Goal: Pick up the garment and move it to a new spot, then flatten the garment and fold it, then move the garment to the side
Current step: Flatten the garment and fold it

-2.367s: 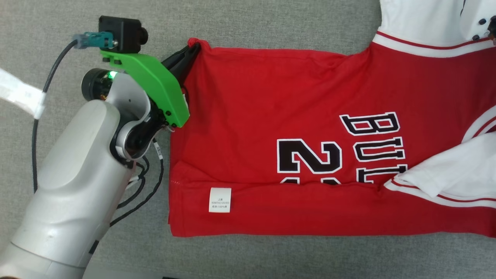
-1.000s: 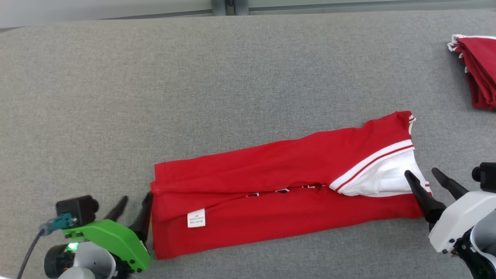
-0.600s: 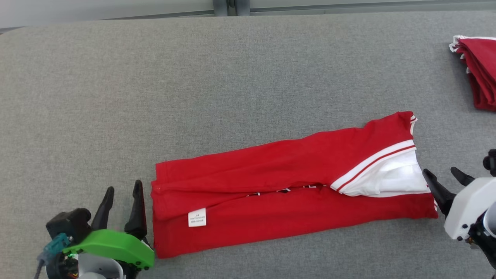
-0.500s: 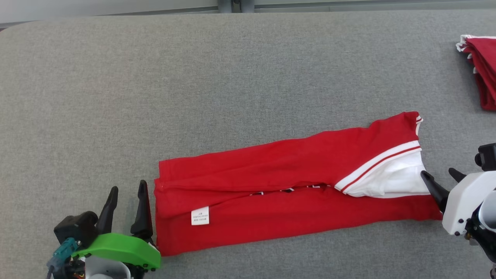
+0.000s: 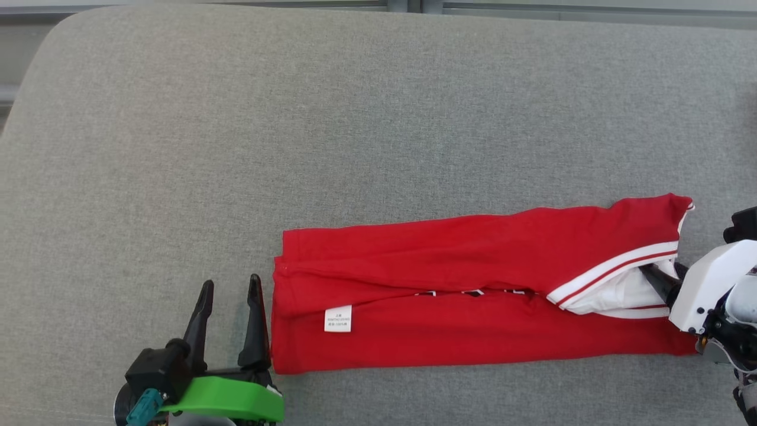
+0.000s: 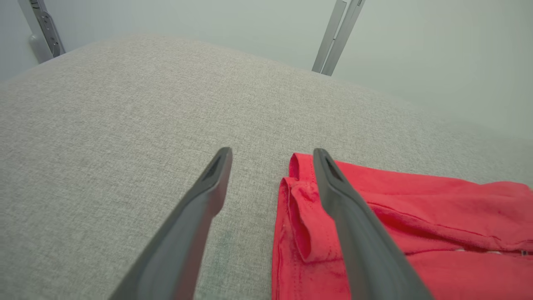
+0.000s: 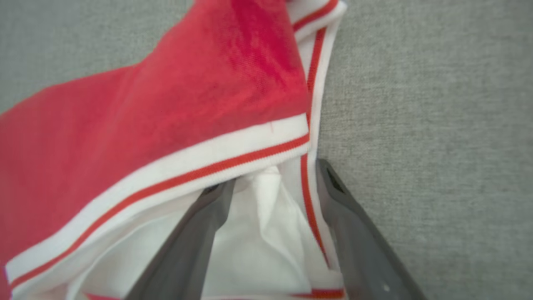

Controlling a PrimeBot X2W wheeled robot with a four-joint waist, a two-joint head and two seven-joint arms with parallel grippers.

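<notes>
The red garment (image 5: 473, 278), with white trim and a white label (image 5: 337, 318), lies folded into a long strip across the grey table (image 5: 295, 118). My left gripper (image 5: 229, 283) stands open just left of the garment's hem end. In the left wrist view (image 6: 270, 154), its right finger overlaps the edge of the garment (image 6: 416, 233). My right gripper (image 5: 662, 272) is at the strip's right end, over the white sleeve part. In the right wrist view (image 7: 275, 175) it is open, with white fabric and red-striped trim of the garment (image 7: 187, 96) between its fingers.
The table's rounded back-left corner (image 5: 53, 35) and back edge run along the top, with metal frame posts (image 6: 337, 35) behind it. Bare grey cloth stretches behind and to the left of the garment.
The camera has shifted, so the garment sits further right and the red pile at the far right is gone from view. My right gripper has moved in onto the white sleeve end. My left gripper stays open.
</notes>
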